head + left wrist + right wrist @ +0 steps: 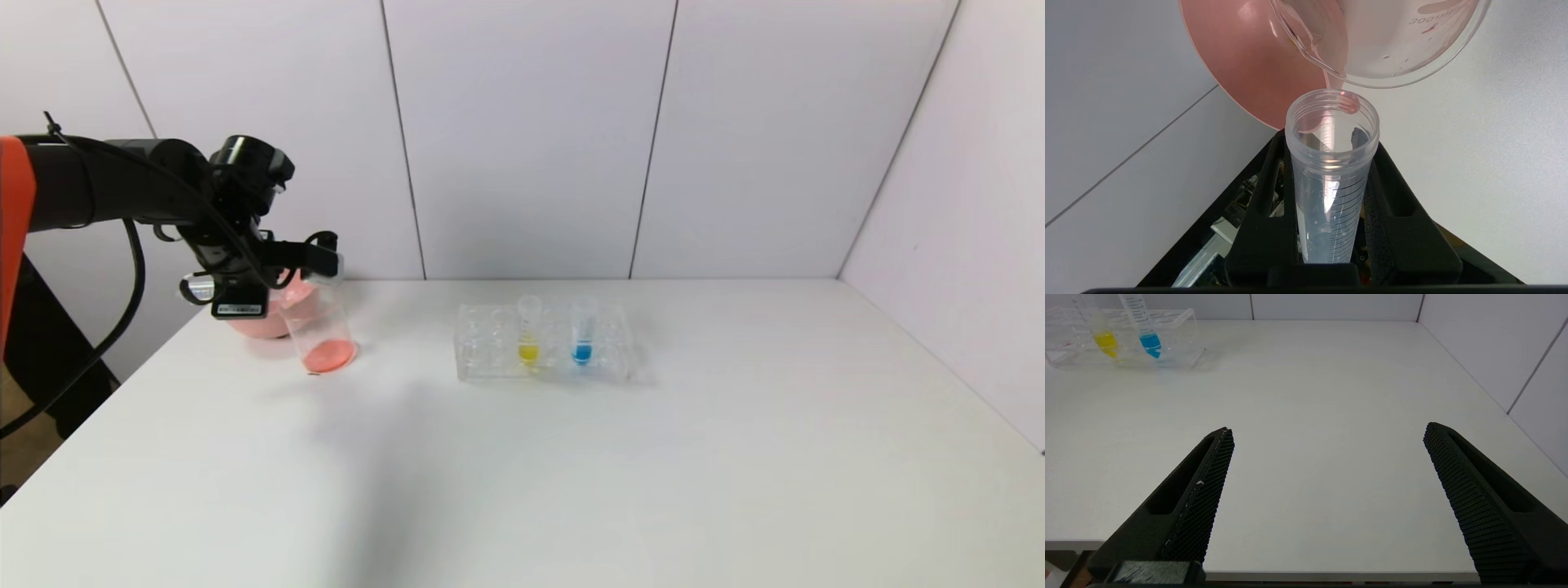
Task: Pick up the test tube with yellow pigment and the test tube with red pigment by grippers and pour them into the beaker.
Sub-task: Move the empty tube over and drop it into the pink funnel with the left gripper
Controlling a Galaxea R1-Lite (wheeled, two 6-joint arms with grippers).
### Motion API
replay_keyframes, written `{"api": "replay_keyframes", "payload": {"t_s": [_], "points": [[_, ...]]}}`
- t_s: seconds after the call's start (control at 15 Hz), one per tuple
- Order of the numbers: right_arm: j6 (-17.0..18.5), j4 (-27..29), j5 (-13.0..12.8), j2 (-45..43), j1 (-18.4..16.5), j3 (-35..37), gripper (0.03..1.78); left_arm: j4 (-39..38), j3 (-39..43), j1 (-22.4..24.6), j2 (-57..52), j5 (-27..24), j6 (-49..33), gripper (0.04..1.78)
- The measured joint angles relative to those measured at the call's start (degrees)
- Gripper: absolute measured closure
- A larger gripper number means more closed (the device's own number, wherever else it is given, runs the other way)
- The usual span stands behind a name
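My left gripper (pixel 314 263) is shut on the red pigment test tube (pixel 1331 163), held tilted with its mouth at the rim of the beaker (pixel 322 331). The tube looks nearly empty, with a pink drop at its lip. Red-orange liquid lies in the beaker's bottom; the beaker also shows in the left wrist view (pixel 1384 45). The yellow pigment test tube (pixel 529 331) stands upright in the clear rack (pixel 490 347); it also shows in the right wrist view (pixel 1105 341). My right gripper (pixel 1327 433) is open and empty over the table's near edge, out of the head view.
A pink bowl (pixel 257 322) stands right behind the beaker at the table's far left; it also shows in the left wrist view (pixel 1249 61). A blue-tipped tube (pixel 582 331) stands in the rack beside the yellow one. Walls close the back and right.
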Motion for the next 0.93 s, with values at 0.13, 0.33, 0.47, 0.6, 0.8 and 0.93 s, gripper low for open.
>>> {"api": "replay_keyframes", "payload": {"t_s": [0.13,0.33,0.47,0.6,0.8,0.93], "points": [[0.0,0.0,-0.02,0.0,0.0,0.0,0.11,0.0,-0.02,-0.15,0.07,0.0,0.02,1.35],[0.0,0.0,-0.02,0.0,0.0,0.0,0.11,0.07,0.2,-0.12,-0.04,0.02,0.02,1.35],[0.0,0.0,0.0,0.0,0.0,0.0,0.11,-0.01,0.2,-0.09,-0.33,-0.17,-0.67,1.35],[-0.02,0.0,-0.02,0.0,0.0,0.0,0.11,-1.08,-1.77,-0.01,-0.41,-1.41,-1.68,1.35],[-0.02,0.0,0.0,0.0,0.0,0.0,0.11,-0.54,-4.22,-0.01,-0.91,-4.94,-8.11,1.35],[0.0,-0.02,-0.02,0.0,0.0,0.0,0.11,-0.21,-4.02,-0.01,-1.68,-6.7,-12.71,1.35]]}}
